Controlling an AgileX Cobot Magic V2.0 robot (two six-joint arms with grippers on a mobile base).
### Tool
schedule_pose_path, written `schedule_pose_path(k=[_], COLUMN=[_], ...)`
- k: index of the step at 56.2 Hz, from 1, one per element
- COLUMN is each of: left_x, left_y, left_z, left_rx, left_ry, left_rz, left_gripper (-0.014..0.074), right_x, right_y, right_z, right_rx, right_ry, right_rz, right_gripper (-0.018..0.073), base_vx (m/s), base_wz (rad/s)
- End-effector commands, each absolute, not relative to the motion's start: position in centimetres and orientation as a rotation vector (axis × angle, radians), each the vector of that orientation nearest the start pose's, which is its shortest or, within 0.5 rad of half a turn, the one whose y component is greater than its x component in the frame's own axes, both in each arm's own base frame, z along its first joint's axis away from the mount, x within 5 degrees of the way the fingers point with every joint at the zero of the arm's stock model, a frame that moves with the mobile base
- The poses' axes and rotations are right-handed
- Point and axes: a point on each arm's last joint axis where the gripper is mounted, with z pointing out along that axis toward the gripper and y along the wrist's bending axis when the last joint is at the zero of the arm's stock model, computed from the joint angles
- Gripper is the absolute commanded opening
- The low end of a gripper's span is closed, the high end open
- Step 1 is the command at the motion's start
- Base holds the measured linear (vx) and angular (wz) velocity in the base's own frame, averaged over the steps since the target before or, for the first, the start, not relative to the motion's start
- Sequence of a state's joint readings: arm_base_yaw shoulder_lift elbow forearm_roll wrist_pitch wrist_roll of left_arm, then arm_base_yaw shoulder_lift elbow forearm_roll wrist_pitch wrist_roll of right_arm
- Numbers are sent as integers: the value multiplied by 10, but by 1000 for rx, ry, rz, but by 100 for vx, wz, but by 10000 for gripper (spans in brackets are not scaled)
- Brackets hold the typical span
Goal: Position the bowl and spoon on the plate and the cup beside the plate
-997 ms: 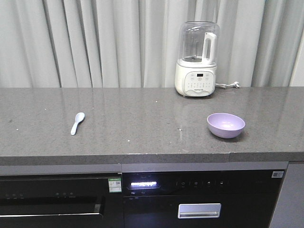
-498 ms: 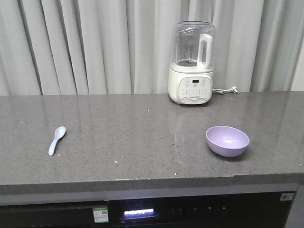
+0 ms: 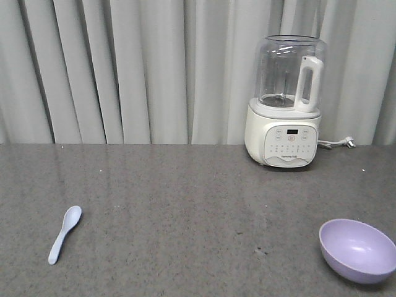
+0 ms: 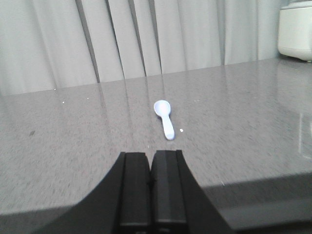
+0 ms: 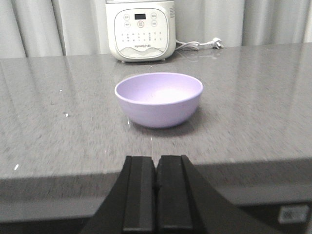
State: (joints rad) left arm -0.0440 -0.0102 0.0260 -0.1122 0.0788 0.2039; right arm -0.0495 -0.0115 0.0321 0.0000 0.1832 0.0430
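A pale blue spoon (image 3: pixel 65 233) lies on the grey counter at the left, scoop pointing away. In the left wrist view the spoon (image 4: pixel 165 118) is straight ahead of my left gripper (image 4: pixel 150 155), which is shut with nothing in it, back near the counter's front edge. A lavender bowl (image 3: pixel 357 250) stands upright at the right. The right wrist view has the bowl (image 5: pixel 159 99) ahead of my right gripper (image 5: pixel 156 158), also shut and empty, over the counter edge. Neither gripper appears in the front view. The plate and the cup are out of view.
A white blender (image 3: pixel 286 103) with a clear jug stands at the back right, its cord (image 3: pixel 337 143) trailing rightwards; it is also behind the bowl as the blender (image 5: pixel 140 30) in the right wrist view. Pale curtains (image 3: pixel 124 68) hang behind the counter (image 3: pixel 185 210).
The front view has closed in on the counter: the cabinet front below has dropped out of sight, and the spoon, bowl and blender look larger. The objects themselves have not moved.
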Motion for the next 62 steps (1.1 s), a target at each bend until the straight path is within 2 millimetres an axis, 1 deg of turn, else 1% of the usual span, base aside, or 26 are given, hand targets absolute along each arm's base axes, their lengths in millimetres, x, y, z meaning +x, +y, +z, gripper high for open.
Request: schedule_pose_path(k=[1, 24, 62], left_x=[54, 54, 54], left_y=[-2, -2, -2], left_z=[215, 215, 215], left_rx=[98, 98, 98], left_ry=[1455, 1455, 1455], left_rz=[36, 36, 36], left_gripper=[-3, -3, -3], right_x=[57, 57, 57], right_y=[-3, -3, -3], right_z=[193, 193, 194], right_rx=[73, 73, 78], right_ry=[1600, 1600, 1592], right_rz=[-16, -16, -10], right_gripper=[-8, -8, -8], base_vx=[39, 29, 3], base_wz=[3, 3, 0])
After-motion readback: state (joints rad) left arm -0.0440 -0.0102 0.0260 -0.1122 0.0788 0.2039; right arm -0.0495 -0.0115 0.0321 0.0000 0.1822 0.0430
